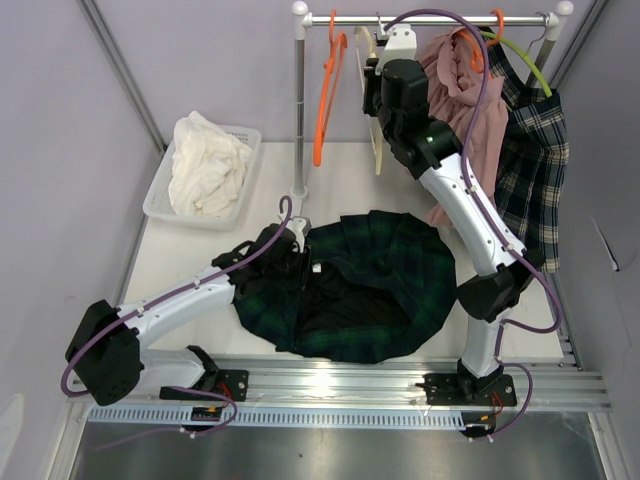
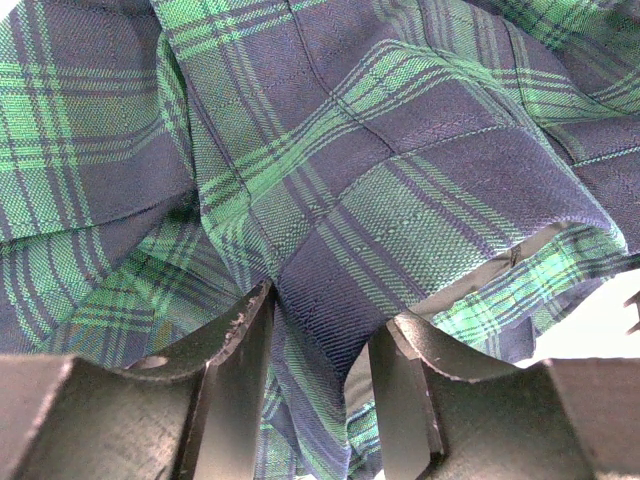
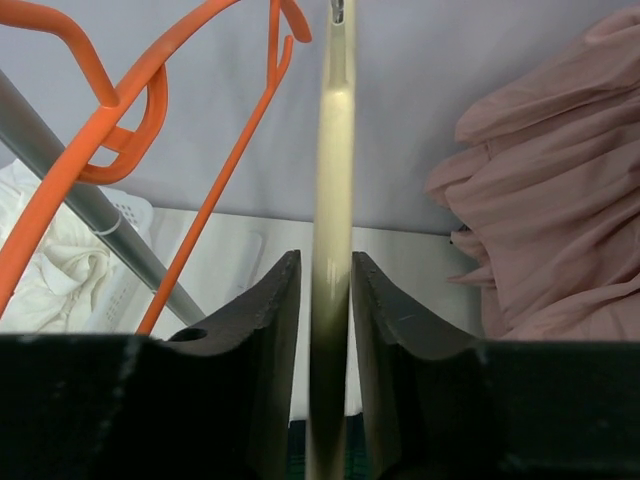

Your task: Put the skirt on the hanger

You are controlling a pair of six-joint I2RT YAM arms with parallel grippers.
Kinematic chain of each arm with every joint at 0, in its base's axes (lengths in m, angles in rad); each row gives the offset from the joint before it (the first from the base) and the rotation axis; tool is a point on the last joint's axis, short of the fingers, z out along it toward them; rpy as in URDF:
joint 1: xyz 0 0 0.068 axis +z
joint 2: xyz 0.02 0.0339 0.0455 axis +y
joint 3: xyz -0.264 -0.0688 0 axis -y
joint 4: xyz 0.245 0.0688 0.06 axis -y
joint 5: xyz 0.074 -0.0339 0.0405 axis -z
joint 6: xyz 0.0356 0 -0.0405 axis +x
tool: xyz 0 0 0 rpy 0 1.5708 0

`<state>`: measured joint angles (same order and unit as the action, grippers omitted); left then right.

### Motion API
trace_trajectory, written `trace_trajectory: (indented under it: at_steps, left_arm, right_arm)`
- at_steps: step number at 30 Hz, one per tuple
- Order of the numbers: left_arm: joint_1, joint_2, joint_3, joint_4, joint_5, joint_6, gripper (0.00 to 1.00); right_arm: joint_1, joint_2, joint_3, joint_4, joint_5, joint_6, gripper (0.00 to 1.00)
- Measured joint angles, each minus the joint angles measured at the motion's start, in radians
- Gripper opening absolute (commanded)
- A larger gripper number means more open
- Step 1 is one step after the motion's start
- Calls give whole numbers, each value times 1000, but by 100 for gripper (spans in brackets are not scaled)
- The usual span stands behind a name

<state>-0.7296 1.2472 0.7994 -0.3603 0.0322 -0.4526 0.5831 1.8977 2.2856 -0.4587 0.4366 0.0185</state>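
Left fingers [image 2: 235, 370]: part open at a fold of the green plaid skirt [image 2: 380, 180].
Right fingers [image 3: 270, 340]: closed against the cream hanger [image 3: 333, 200] on the rail [image 1: 430, 18].
Position of skirt: spread on desk [image 1: 185, 262], between both arms.

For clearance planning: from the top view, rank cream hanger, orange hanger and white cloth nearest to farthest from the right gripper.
1. The cream hanger, inside the right gripper.
2. The orange hanger, just to its left.
3. The white cloth, far left in the tray.

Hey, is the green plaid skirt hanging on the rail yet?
No, the green plaid skirt lies spread on the table, not on the rail.
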Motion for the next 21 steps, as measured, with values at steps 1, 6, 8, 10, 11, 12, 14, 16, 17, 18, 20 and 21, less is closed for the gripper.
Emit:
trace_trajectory:
  at_steps: [1, 6, 8, 10, 11, 12, 14, 16, 17, 18, 20, 21]
  left_arm:
    - [0, 0, 0, 0, 0, 0, 46]
    - [0, 0, 0, 0, 1, 0, 46]
    - [0, 0, 0, 0, 1, 0, 46]
    - [0, 0, 0, 0, 1, 0, 46]
    - [0, 0, 0, 0, 1, 0, 46]
    - [0, 0, 0, 0, 1, 0, 46]
    - [0, 0, 0, 0, 1, 0, 46]
    - [0, -2, 0, 0, 1, 0, 46]
    - [0, -5, 0, -1, 1, 0, 46]
    - [0, -7, 0, -1, 1, 0, 46]
    - [0, -14, 0, -1, 0, 0, 46]
    - [0, -16, 0, -1, 0, 0, 46]
  right_arm:
    - [0, 0, 0, 0, 0, -1, 26]
    - [-3, 0, 0, -1, 3, -5, 8]
    - [-5, 0, 2, -2, 0, -5, 0]
    - [-8, 0, 4, -3, -3, -5, 0]
    - [-11, -2, 4, -3, -11, -5, 0]
    - [-16, -4, 4, -5, -19, -4, 0]
    - [-25, -8, 4, -7, -34, -3, 0]
    - [-38, -16, 4, -7, -50, -1, 0]
    - [-43, -20, 4, -7, -58, 0, 0]
    - [-49, -26, 4, -7, -64, 2, 0]
    - [-63, -39, 5, -7, -80, 10, 0]
    - [-69, -45, 6, -6, -87, 15, 0]
